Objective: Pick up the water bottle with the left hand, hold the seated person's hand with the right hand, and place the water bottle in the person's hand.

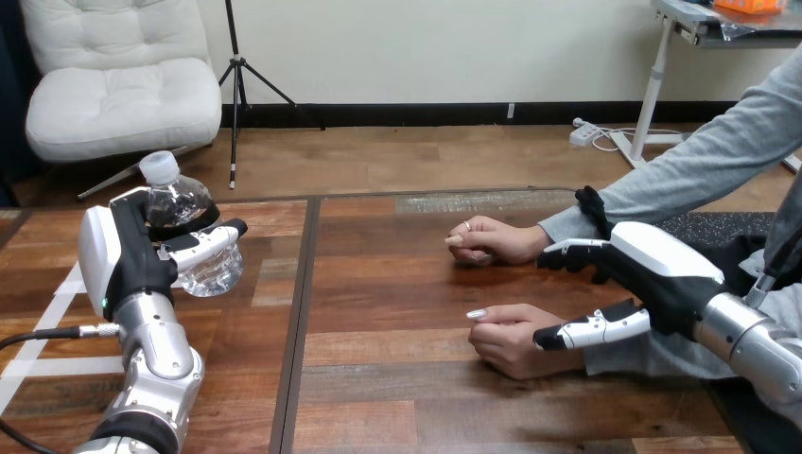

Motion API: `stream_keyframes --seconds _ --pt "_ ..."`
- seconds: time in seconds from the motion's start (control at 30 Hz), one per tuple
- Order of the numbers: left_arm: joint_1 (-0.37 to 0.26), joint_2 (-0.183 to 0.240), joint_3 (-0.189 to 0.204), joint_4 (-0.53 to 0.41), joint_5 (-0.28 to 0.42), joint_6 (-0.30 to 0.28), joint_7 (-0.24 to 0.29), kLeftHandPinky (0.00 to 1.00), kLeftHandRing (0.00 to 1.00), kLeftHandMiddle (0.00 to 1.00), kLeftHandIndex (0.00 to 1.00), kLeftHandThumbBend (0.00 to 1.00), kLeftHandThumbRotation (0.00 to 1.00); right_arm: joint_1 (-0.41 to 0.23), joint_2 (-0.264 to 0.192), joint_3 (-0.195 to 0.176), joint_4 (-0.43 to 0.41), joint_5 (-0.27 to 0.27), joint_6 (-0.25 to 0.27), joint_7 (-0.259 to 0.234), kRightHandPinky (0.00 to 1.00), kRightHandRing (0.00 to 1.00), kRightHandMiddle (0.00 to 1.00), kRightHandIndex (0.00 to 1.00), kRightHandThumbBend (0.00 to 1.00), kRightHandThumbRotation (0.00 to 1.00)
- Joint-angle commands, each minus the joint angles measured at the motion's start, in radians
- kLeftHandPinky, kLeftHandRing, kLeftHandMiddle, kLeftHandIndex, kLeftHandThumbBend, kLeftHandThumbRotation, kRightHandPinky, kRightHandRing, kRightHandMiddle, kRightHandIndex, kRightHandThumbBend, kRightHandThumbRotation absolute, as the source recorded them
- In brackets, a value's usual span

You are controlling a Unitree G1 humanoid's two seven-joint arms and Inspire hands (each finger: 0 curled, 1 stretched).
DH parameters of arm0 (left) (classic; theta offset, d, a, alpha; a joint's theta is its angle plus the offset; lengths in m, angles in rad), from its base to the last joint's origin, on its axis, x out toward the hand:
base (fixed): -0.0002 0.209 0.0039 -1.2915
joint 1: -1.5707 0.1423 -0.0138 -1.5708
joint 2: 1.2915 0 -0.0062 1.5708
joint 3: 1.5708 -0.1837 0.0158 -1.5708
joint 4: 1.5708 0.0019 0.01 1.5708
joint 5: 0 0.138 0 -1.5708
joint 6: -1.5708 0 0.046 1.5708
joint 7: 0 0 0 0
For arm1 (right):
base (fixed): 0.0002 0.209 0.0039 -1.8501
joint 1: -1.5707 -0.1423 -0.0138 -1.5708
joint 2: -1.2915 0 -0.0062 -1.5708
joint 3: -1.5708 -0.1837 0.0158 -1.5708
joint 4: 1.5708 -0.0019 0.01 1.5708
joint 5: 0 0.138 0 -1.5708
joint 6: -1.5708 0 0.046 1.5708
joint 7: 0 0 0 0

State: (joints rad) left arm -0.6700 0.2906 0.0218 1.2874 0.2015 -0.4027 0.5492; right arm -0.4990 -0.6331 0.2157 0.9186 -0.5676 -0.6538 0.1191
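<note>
Clear water bottle (184, 227) gripped in left hand (128, 260); right hand (662, 270) splayed beside person's hands (506, 336).

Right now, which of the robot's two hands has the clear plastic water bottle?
The left hand: its fingers curl round the clear plastic water bottle. The right hand is open beside the person's hands.

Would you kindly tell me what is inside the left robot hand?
The left robot hand is curled round a clear water bottle, white cap up; its fingers cover the bottle's middle, so any label is hidden.
</note>
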Motion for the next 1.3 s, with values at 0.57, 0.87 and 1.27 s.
stream_keyframes --seconds 0.57,0.87,1.27 --pt "-0.071 0.008 0.015 -0.050 -0.012 -0.009 -0.006 0.36 0.40 0.43 0.47 0.78 0.00 -0.104 -0.037 0.027 0.042 -0.016 -0.007 -0.022 0.72 0.82 0.82 0.81 1.00 0.64" --pt "-0.073 0.008 0.016 -0.050 -0.014 -0.006 -0.010 0.38 0.42 0.45 0.48 0.77 0.00 -0.108 -0.040 0.028 0.053 -0.015 0.005 0.006 0.72 0.82 0.83 0.82 1.00 0.64" --pt "-0.073 0.009 0.022 -0.050 -0.018 -0.003 -0.010 0.36 0.41 0.44 0.48 0.77 0.00 -0.106 -0.043 0.022 0.060 -0.005 0.016 0.031 0.75 0.84 0.84 0.83 1.00 0.61"
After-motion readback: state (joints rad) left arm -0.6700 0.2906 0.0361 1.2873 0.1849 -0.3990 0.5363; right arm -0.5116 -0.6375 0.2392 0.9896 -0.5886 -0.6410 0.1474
